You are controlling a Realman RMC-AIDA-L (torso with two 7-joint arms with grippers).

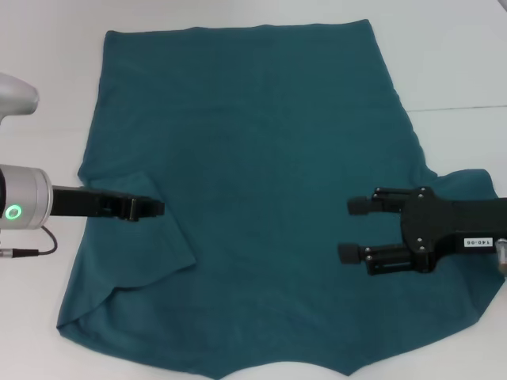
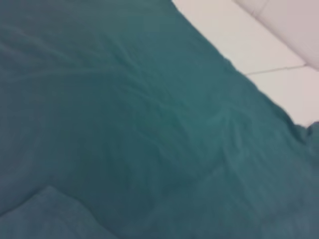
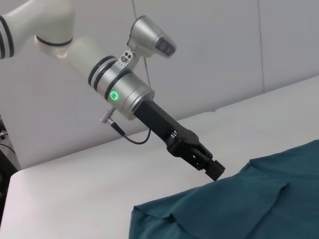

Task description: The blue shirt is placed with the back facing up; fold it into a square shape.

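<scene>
hovering over the left side of the shirt (image 1: 261,182), the left claw (image 1: 150,207) is seen edge-on with its fingers brought together; nothing is seen gripped between them, and whether the tip touches the cloth cannot be told. just beneath and beside that tip lies the left sleeve (image 1: 135,237), which is folded inward onto the body of the shirt, its edge running diagonally away from the claw. in the right wrist view the same claw (image 3: 212,168) is shown slanting down with its tip just above the cloth edge, the fold of the sleeve (image 3: 174,219) lying below it.

across the shirt from it, the right claw (image 1: 354,229) is held spread apart, its two fingers pointed toward the left claw and well separated, with nothing between them. it is placed over the right half of the shirt, and the right sleeve (image 1: 467,184) is partly covered by the arm behind it.

the shirt is spread flat with a plain side up on the white table (image 1: 47,95), its far hem well beyond both claws. only teal cloth and a strip of table (image 2: 234,35) are shown in the left wrist view.
</scene>
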